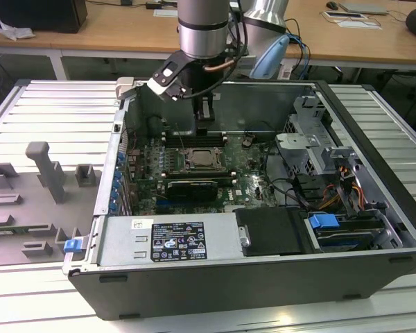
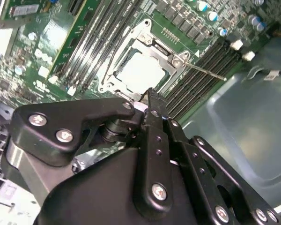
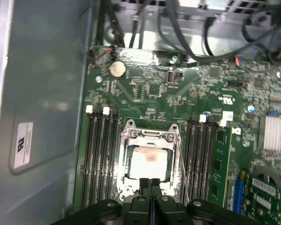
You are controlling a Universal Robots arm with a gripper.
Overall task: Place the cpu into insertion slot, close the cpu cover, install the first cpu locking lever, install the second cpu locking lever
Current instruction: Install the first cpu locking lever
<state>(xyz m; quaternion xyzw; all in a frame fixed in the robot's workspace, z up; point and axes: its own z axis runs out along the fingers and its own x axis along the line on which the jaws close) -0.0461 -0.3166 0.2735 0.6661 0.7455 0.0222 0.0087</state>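
The cpu [image 3: 148, 162] lies flat in the insertion slot [image 3: 127, 183] on the green motherboard, its pale top showing through the window of the cpu cover [image 3: 150, 136]. The silvery cover is down around the chip in both wrist views [image 2: 154, 44]. A thin locking lever [image 2: 203, 71] sticks out free from one side of the socket, and a second wire lever [image 3: 181, 161] runs along the other side. My gripper [image 3: 150, 182] hangs just above the socket's edge, fingers pressed together with nothing between them. In the exterior view the gripper [image 1: 203, 129] is above the socket [image 1: 203, 159].
Long black memory slots [image 3: 100, 154] flank the socket on both sides. The open computer case [image 1: 374, 208] has a power supply [image 1: 173, 239] at the front, a drive cage [image 1: 312, 139] and cables on the exterior view's right. A grey fixture [image 1: 45, 173] stands outside the case on the left.
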